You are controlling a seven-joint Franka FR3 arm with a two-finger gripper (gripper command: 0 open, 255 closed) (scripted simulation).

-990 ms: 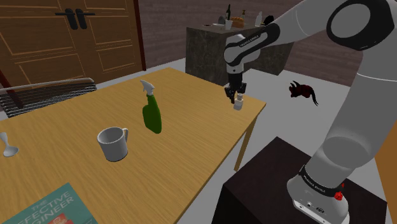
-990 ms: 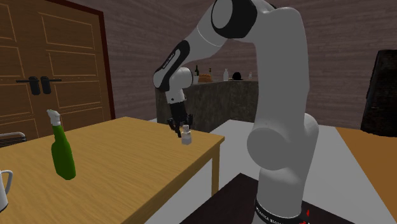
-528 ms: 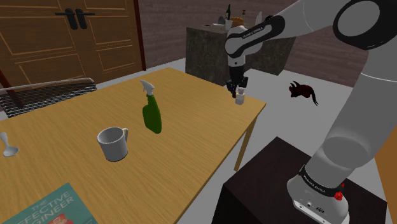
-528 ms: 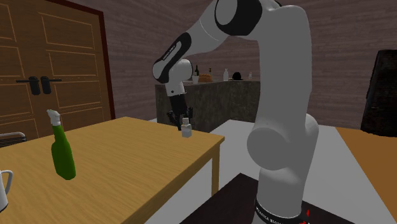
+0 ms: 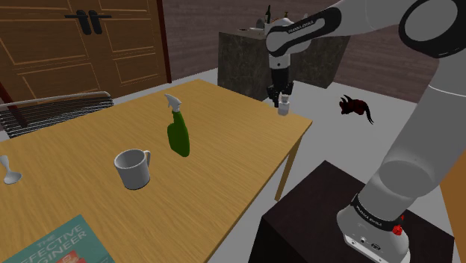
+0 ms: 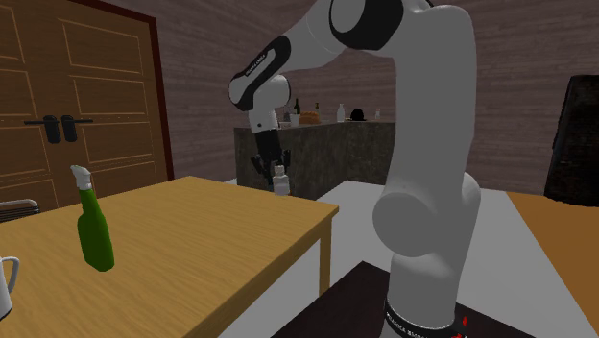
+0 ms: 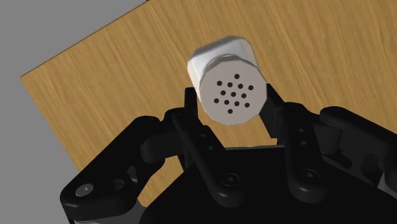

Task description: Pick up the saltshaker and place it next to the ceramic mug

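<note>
Lifted since a second ago: saltshaker (image 7: 229,89) hangs clear above the table (image 5: 231,168) near its corner, gripper (image 7: 230,107) fingers clamped on its sides. Mug (image 5: 133,169) stands well apart, past the green spray bottle (image 5: 178,134).

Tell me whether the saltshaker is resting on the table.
No, the gripper clasps the saltshaker clear above the wooden table's far edge.
</note>
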